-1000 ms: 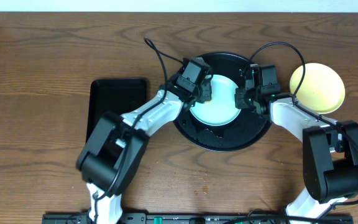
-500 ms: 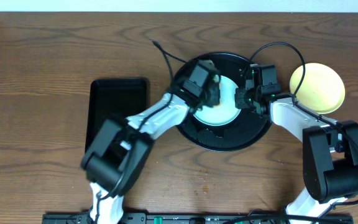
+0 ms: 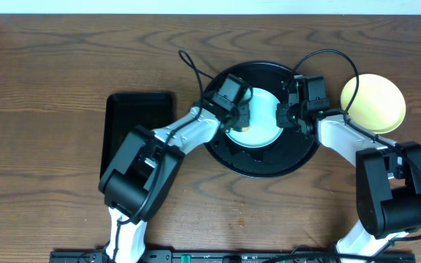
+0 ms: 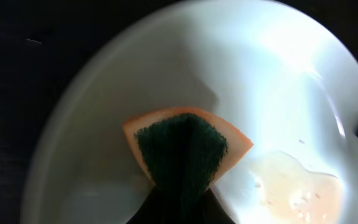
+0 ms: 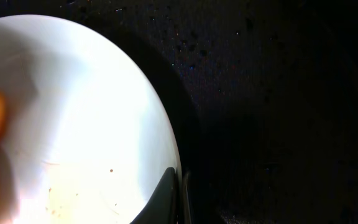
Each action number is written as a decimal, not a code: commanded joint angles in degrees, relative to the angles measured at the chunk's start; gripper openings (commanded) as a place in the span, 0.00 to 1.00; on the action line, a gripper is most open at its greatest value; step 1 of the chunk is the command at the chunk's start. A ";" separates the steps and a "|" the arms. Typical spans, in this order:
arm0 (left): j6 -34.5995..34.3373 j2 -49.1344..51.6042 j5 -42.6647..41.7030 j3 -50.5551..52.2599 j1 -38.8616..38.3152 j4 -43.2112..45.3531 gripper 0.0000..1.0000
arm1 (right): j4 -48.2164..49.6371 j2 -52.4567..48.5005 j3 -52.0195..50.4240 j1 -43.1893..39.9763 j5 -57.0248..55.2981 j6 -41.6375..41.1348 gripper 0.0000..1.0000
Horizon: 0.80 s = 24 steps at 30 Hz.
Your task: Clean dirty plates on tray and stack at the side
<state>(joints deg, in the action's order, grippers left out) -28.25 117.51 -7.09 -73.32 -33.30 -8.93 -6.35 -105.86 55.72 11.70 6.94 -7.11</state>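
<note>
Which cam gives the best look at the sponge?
Left wrist: the sponge sits mid-frame, green face and orange body clear on the plate. Overhead shows a sliver by the left gripper; right wrist, an orange blur at its left edge.

Left fingers [image 4: 180, 210] and right fingers [image 5: 164, 198] closed, facing each other.

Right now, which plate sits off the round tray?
The pale yellow plate, outside and to the right of the tray; the mint-blue plate lies inside it.
</note>
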 commanded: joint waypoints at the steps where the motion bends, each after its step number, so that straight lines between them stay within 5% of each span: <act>1: 1.68 -2.08 3.96 0.39 2.95 -0.87 0.07 | -0.09 0.70 -0.68 -0.07 0.17 -0.11 0.01; 6: -0.44 -5.92 3.28 0.31 3.19 0.46 0.08 | -0.07 0.70 -0.68 -0.07 0.17 -0.11 0.01; 15: -16.00 -5.25 -3.52 0.33 -0.63 7.98 0.08 | -0.24 0.70 -0.68 -0.07 0.17 -0.11 0.01; 24: -18.53 1.53 -10.51 0.33 -3.32 17.70 0.07 | -0.28 0.70 -0.68 -0.07 0.17 -0.11 0.01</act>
<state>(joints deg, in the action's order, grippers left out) -44.49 116.68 -15.62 -73.08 -36.97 7.88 -6.37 -105.86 55.70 11.70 7.03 -7.11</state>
